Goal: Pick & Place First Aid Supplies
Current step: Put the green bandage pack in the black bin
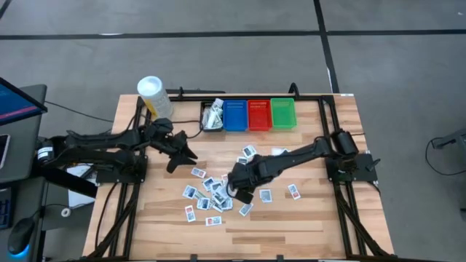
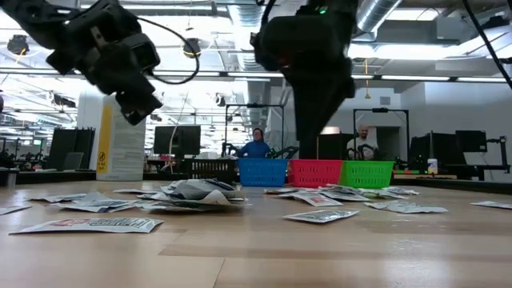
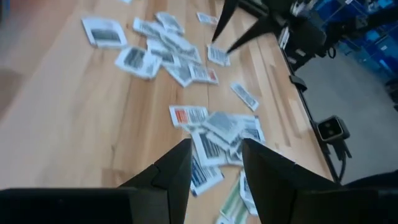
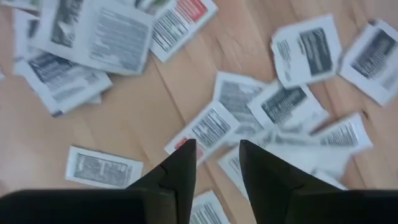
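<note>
Packets [image 1: 207, 191] lie scattered flat mid-desk [image 1: 306, 218]: light, thin, probably slippery; pinch an overlapping edge. Right gripper [image 4: 217, 155] hovers above them, fingers narrowly parted, empty. Left gripper [image 3: 214, 158] likewise.

The first aid supplies [image 1: 212, 191] are small flat rectangular packets, white with dark print, some marked red or blue, lying loose and overlapping on the table [image 1: 306, 218]. Most lie spread beneath and just ahead of the right fingers [image 4: 180, 165]; a few lie apart beyond them. None sits between those fingers.
</note>
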